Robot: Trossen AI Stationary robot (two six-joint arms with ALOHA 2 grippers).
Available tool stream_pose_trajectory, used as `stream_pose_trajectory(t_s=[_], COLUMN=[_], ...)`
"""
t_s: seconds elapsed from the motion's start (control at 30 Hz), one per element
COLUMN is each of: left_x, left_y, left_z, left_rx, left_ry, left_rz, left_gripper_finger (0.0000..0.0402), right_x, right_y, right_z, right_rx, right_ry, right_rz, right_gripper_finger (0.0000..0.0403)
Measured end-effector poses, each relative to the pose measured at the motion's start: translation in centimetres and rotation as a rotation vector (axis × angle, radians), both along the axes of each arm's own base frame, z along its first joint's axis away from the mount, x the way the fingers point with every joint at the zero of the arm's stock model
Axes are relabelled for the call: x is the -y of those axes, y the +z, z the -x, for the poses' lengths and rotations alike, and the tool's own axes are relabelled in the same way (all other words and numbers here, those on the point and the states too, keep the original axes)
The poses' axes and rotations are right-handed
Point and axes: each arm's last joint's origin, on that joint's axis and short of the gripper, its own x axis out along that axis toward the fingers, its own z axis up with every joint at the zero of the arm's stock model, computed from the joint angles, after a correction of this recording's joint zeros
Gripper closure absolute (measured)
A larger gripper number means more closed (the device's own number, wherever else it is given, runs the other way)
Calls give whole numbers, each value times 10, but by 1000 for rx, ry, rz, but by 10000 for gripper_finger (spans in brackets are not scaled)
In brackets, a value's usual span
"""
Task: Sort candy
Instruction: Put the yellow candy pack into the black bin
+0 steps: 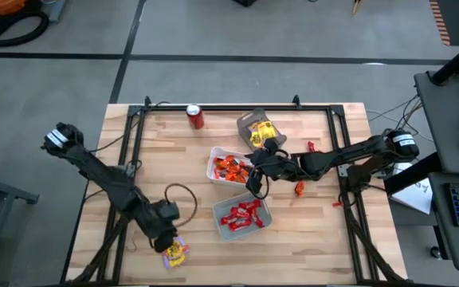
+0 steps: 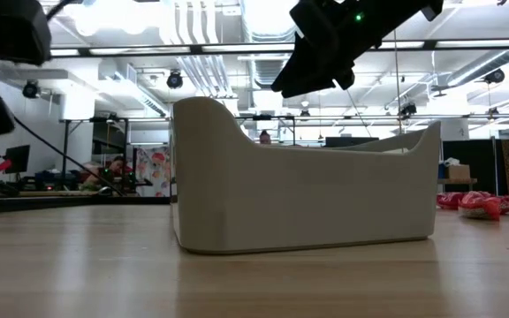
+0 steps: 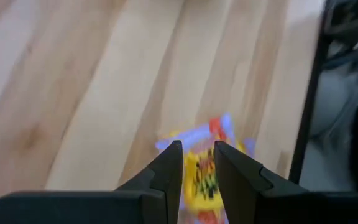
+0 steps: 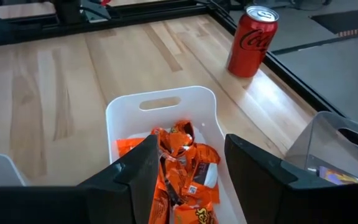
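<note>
Both claws are at work over the pale, straight-grained wooden table (image 1: 182, 159). Left gripper (image 3: 197, 163), at the table's near-left corner, points down at a crinkly yellow candy (image 1: 174, 253) with blue and red print; its two dark, wedge-shaped fingers stand a narrow gap apart, above the wrapper, not yet around it. Right gripper (image 4: 188, 155) hovers above the middle tray (image 4: 160, 109), a smooth white plastic bin with rounded corners and a slot handle cut into its end wall; its matte black fingers are partly open with nothing between them.

That middle tray holds a heap of glossy orange candies (image 1: 231, 168), their foil creased and crumpled. Just nearer the table's front edge, a light grey tray (image 1: 242, 215) carries shiny red candies (image 1: 242, 214). Farther back sits a clear, translucent tray (image 1: 253, 127) with yellow candies (image 1: 260, 134) inside. A few loose red pieces (image 1: 299, 188) lie on the bare wood right of the trays, beneath the right arm.

A red soda can (image 4: 251, 41), a smooth metal cylinder, stands upright near the far rail. From table height, the closest tray (image 2: 303, 190) shows as a matte, off-white wall dipping in a curve along its rim.
</note>
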Motion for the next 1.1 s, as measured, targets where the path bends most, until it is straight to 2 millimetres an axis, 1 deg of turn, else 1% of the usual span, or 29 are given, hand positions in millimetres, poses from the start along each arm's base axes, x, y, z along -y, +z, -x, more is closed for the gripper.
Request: stream_pose_trajectory(t_s=[0.1,0.2,0.3,0.4,0.47,0.67,0.87,1.0,1.1], left_x=[16,29,39,43,46,54,58,58,58], left_y=[6,4,0,-8,-13,-24,-28,-29,-29], left_z=[-6,-11,-15,-17,-18,-15,-12,-11,-11], left_rx=[-70,-124,-175,-222,-234,-265,-273,-270,-269], left_ry=[-42,-101,-124,-131,-132,-149,-173,-174,-173], left_rz=[-61,-141,-196,-240,-250,-279,-295,-301,-305], left_gripper_finger=[325,325,325,319,309,252,201,187,193], right_x=[0,0,0,0,0,0,0,0,0], right_y=[0,0,0,0,0,0,0,0,0], right_z=[0,0,0,0,0,0,0,0,0], right_rx=[1,2,5,5,5,4,4,4,4], right_ry=[-1,-2,-5,-5,-5,-5,-5,-6,-6], right_rz=[-2,-3,-10,-10,-10,-9,-9,-9,-9], right_gripper_finger=[225,225,225,225,225,225,225,225,225])
